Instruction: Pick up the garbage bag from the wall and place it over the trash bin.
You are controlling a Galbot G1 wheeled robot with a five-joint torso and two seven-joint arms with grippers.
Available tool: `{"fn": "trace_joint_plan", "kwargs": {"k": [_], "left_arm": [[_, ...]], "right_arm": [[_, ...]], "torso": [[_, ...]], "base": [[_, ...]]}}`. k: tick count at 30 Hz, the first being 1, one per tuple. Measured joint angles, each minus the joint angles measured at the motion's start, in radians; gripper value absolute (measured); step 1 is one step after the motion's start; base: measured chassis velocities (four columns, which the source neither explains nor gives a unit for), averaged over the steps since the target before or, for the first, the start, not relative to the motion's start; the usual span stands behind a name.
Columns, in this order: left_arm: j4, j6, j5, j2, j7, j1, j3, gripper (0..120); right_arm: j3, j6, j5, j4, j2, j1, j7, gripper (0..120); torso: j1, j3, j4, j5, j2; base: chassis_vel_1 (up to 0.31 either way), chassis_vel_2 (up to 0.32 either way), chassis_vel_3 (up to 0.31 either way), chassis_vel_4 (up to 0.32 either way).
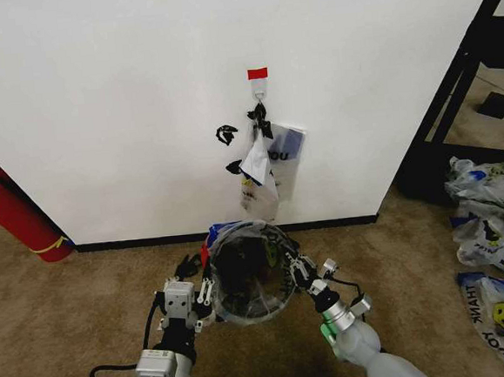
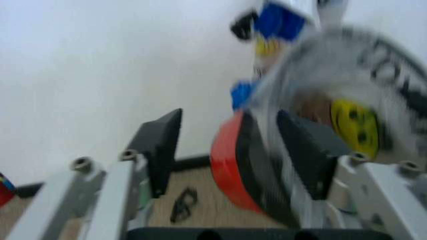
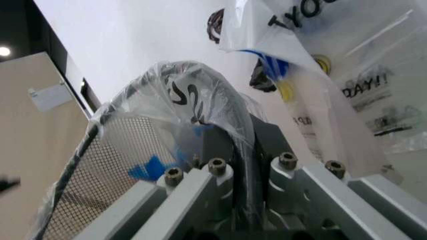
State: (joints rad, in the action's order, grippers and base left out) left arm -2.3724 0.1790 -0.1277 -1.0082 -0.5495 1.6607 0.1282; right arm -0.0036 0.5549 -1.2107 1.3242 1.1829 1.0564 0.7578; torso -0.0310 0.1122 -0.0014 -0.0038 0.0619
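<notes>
Flanking the trash bin [image 1: 245,272] on the carpet, the two arms work opposite sides of its rim, and that placement reads as a way to stretch the garbage bag [image 1: 254,241] evenly over the opening. The bag's clear film already drapes across the mesh top; blue patches and dark print show through it in the right wrist view.

The left end effector [image 1: 193,291] sits at the bin's left side. Its wrist view shows the fingers [image 2: 160,145] spread apart: one dark pad stands free of the bin, the other lies against the film-covered wall beside the red patch [image 2: 230,167]. It grips nothing that I can see.

The right end effector [image 1: 300,272] is at the right rim. Its wrist view shows the pads pressed together on the rim [image 3: 243,165] with plastic between them, so it pinches the bag against the wire, probably to anchor that edge.

Behind the bin, the wall [image 1: 106,104] carries one red tape strip [image 1: 258,73] and one hook [image 1: 260,90], from which spare bags [image 1: 268,165] hang within reach; their number is unclear.

Count: one bin, one bag on it, two end effectors, one fire extinguisher [image 1: 14,216] at the left, and a heap of smiley bags [image 1: 497,248] at the right, at least three.
</notes>
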Motion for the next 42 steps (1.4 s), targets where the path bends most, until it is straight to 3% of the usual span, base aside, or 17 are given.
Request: {"fn": "trace_joint_plan", "kwargs": {"k": [4,6,10,18,31,42], "left_arm": [[0.067,-0.008,0.026,-0.005,0.007,-0.025,-0.004,81],[0.076,-0.007,0.029,-0.005,0.007,-0.03,-0.002,85],[0.172,0.015,0.084,0.009,-0.004,-0.056,0.007,99],[0.27,0.018,0.16,0.015,0.018,-0.032,-0.033,100],[0.248,0.046,0.098,0.001,0.078,-0.04,-0.054,100],[0.299,0.051,0.093,-0.01,0.099,-0.094,-0.047,100]], "right_arm": [[0.009,-0.001,-0.01,0.014,-0.011,0.01,0.001,1],[0.012,-0.001,-0.012,0.015,-0.012,0.012,0.001,1],[0.026,0.006,-0.01,0.025,-0.024,0.021,-0.016,1],[0.017,0.02,-0.007,0.076,-0.03,0.038,-0.088,1],[0.007,0.018,0.013,0.105,-0.03,0.062,-0.046,1],[-0.002,0.008,0.037,0.163,-0.038,0.103,-0.026,1]], "torso": [[0.0,0.0,-0.0001,-0.0001,0.0],[0.0,0.0,-0.0001,0.0,0.0],[0.0,0.0,-0.0002,-0.0001,0.0],[0.0,0.0,0.0002,0.0,0.0],[0.0,0.0,0.0001,0.0,0.0],[0.0,0.0,-0.0001,0.0,0.0]], "base": [[0.0,0.0,0.0,0.0],[0.0,0.0,0.0,0.0],[0.0,0.0,0.0,0.0],[0.0,0.0,0.0,0.0],[0.0,0.0,0.0,0.0],[0.0,0.0,0.0,0.0]]}}
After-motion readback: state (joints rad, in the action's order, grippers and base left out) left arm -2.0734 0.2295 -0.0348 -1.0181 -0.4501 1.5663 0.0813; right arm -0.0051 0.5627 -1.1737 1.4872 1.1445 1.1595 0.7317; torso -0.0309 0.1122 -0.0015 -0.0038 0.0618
